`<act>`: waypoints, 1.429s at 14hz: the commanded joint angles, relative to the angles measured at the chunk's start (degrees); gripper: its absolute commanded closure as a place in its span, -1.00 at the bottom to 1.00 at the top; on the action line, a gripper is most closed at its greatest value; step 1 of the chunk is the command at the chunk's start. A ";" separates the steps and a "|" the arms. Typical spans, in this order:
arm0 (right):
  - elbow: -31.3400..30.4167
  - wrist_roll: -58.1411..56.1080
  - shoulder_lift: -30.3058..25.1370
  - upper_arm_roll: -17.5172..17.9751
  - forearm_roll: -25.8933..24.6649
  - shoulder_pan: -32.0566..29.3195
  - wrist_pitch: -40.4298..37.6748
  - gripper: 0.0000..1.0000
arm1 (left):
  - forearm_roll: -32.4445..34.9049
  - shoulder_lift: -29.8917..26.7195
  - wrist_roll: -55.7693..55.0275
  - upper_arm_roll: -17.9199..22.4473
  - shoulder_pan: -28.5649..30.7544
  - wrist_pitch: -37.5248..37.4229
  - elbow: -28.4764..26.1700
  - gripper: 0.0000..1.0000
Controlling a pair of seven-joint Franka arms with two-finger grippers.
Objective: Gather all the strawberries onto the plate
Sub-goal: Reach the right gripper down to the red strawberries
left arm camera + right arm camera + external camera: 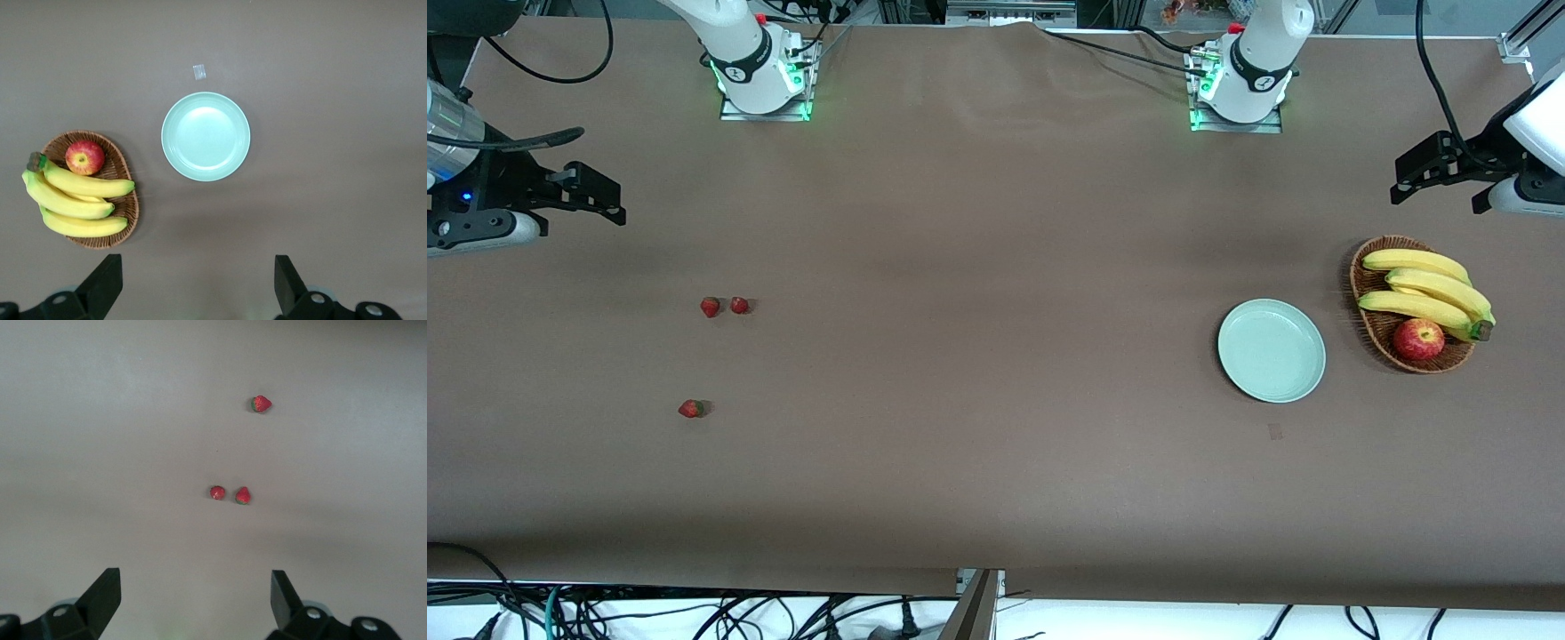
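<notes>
Three strawberries lie on the brown table toward the right arm's end: two side by side (710, 307) (739, 305) and one (691, 409) nearer the front camera. All three show in the right wrist view (217, 493) (243, 495) (261, 404). The pale green plate (1272, 350) sits empty toward the left arm's end and also shows in the left wrist view (205, 137). My right gripper (609, 197) (195, 593) hangs open and empty, high over the table beside the strawberries. My left gripper (1436, 203) (199, 280) hangs open and empty, high above the table near the basket.
A brown wicker basket (1360, 267) (128, 217) stands beside the plate at the left arm's end, holding bananas (1427, 289) and a red apple (1418, 339). A small tape mark (1274, 432) lies nearer the front camera than the plate.
</notes>
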 commanded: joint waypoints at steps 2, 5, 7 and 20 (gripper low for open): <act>0.90 -0.34 0.42 0.52 -0.13 -0.53 -0.12 -0.99 | 1.27 -0.84 -1.22 -0.87 0.71 -0.88 -0.38 -1.00; 1.25 -1.21 0.42 0.52 -0.22 -0.62 -0.12 -0.99 | 1.63 -0.14 -1.13 -0.87 0.62 -0.88 0.06 -1.00; 1.16 -1.04 0.42 0.52 -0.05 -0.62 -0.03 -0.99 | 1.54 -0.14 -1.13 -0.96 0.62 -0.97 0.14 -1.00; -21.16 -0.07 15.16 0.70 4.51 0.79 30.89 -0.99 | 1.54 0.21 -0.95 -0.96 0.10 -1.06 0.93 -1.00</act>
